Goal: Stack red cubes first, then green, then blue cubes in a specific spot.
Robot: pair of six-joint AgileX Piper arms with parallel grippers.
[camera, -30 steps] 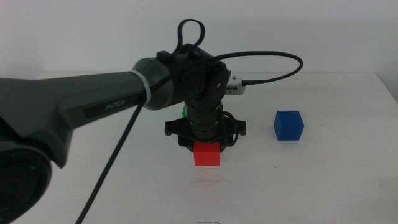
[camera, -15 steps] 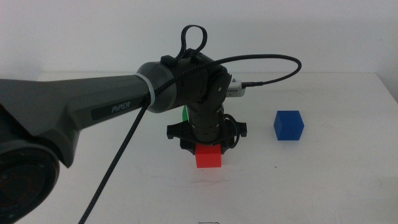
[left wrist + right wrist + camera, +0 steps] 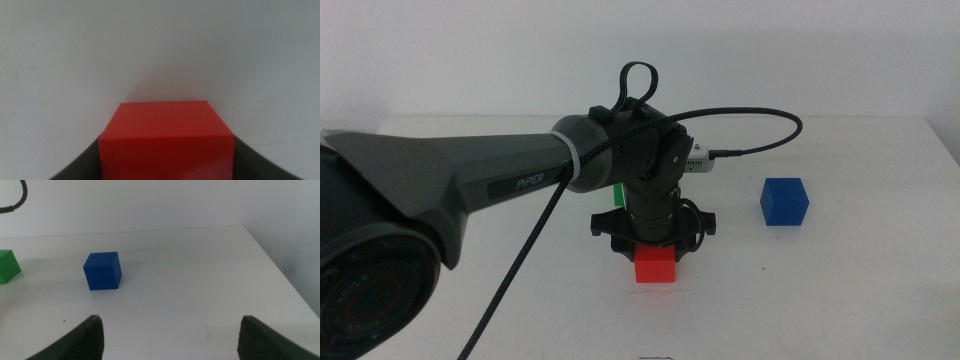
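The plain white tabletop [image 3: 840,290] carries the dark left arm reaching in over its middle, its left gripper [image 3: 655,262] clamped on the small matte red cube [image 3: 655,266], which sits between the two jaws. Behind the red cube peeks the matte green cube [image 3: 617,193]; well to its right rests the deep-blue cube [image 3: 784,202]. The right gripper [image 3: 170,335] hangs wide open near the blue cube

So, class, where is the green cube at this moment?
In the middle view the green cube sits on the white table, mostly hidden behind the left arm, beyond the red cube held by the left gripper; the blue cube stands to its right.
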